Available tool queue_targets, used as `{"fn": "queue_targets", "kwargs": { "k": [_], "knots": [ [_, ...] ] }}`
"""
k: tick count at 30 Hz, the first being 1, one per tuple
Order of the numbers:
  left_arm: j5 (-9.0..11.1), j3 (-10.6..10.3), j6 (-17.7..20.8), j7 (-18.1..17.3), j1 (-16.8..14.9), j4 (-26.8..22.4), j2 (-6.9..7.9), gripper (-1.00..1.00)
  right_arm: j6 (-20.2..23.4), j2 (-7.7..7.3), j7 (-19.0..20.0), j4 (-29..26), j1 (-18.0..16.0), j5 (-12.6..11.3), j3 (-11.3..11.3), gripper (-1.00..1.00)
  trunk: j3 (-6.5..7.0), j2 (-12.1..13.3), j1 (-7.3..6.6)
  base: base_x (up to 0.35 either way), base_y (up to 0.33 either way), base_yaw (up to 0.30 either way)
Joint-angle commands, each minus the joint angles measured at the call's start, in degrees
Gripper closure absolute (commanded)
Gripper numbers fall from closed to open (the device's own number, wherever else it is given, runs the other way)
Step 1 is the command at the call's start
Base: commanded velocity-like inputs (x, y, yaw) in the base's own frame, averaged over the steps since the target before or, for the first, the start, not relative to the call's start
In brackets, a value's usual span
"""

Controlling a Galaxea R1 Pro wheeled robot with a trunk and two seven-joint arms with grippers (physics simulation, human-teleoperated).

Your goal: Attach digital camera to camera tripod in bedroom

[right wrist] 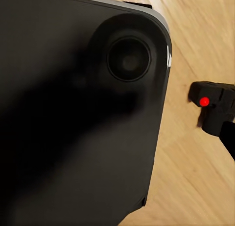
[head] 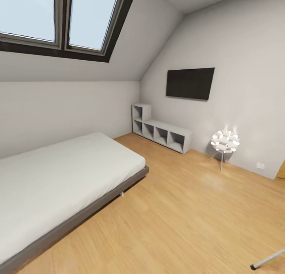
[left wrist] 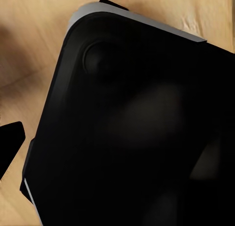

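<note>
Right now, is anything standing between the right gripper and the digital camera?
Nothing visible does. In the right wrist view the digital camera shows against bare wood floor, apart from the robot's black base beside it. How the jaws stand cannot be told.

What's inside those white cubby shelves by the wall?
The cubby shelves look empty: the open compartments show only shaded grey interiors. The deepest corners are too dark and small to check.
</note>
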Motion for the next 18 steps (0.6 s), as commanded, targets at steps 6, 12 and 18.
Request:
{"fn": "queue_targets", "kwargs": {
  "k": [6,12,18],
  "knots": [
    [0.24,0.13,-0.14,0.16,0.01,-0.03,0.04,-1.0,-0.22,-0.01,-0.02,0.0,-0.01,0.56,-0.07,-1.0,-0.04,-0.02,0.0,0.0,0.0,-0.261],
    [0.28,0.17,-0.14,0.23,0.01,-0.03,0.06,-1.0,-0.18,-0.01,-0.01,0.0,-0.01,0.52,-0.11,-1.0,-0.04,-0.02,0.0,0.0,0.0,-0.274],
    [0.29,0.13,-0.14,0.21,0.01,-0.03,0.06,-1.0,-0.17,-0.01,-0.01,0.0,-0.01,0.51,-0.09,-1.0,-0.04,-0.02,0.0,0.0,0.0,-0.292]
  ]
}}
